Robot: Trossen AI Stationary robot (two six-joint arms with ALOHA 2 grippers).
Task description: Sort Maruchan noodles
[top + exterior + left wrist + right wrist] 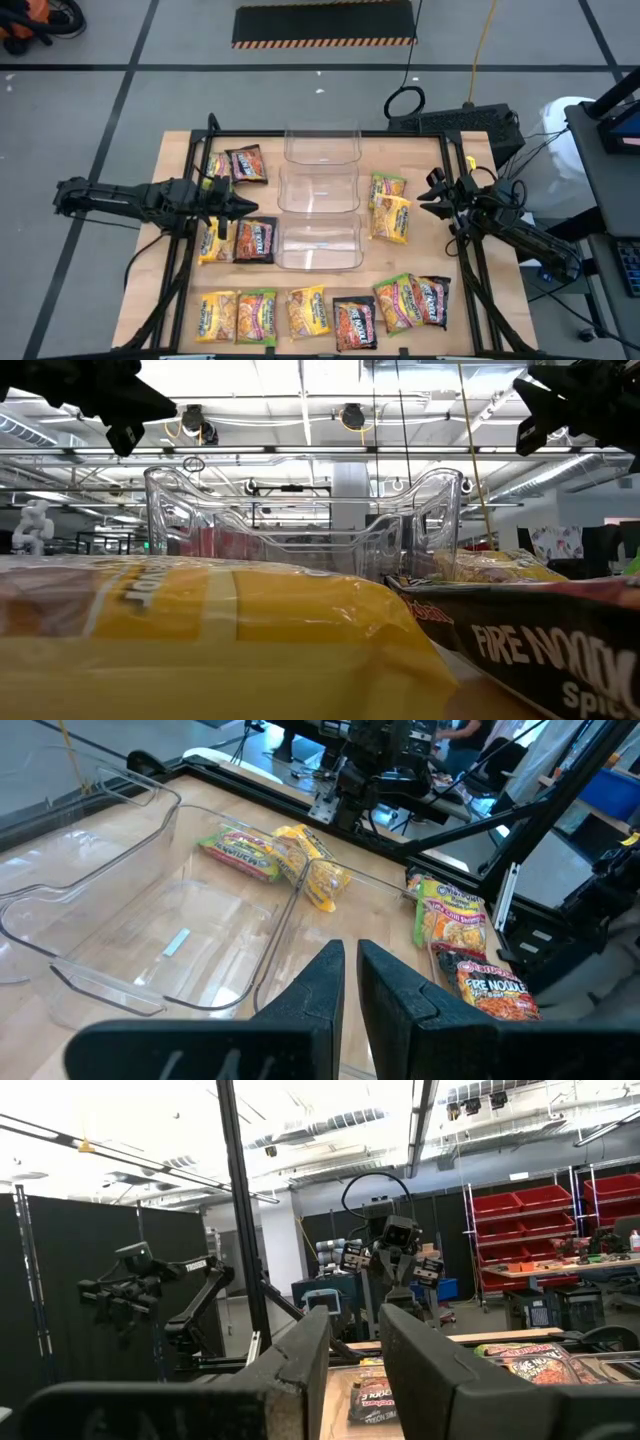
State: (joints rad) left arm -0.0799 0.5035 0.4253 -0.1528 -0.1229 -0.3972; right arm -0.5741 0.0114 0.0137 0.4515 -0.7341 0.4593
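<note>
The Maruchan noodles (318,311) lay scattered on the bench (175,150) around three clear bins (319,204) standing in a row down the middle: a row of packets along the near edge, two small groups at the left and a green packet and a yellow one (389,209) right of the bins, none inside a bin. The high view showed the left pincer (247,207) hovering just left of the bins and the right pincer (430,197) near the bench's right edge. The wrist views showed the fingers: the left fingers (312,995) stood a narrow slit apart and empty above a bin's rim, and the right fingers (300,1360) were parted wider, holding nothing.
</note>
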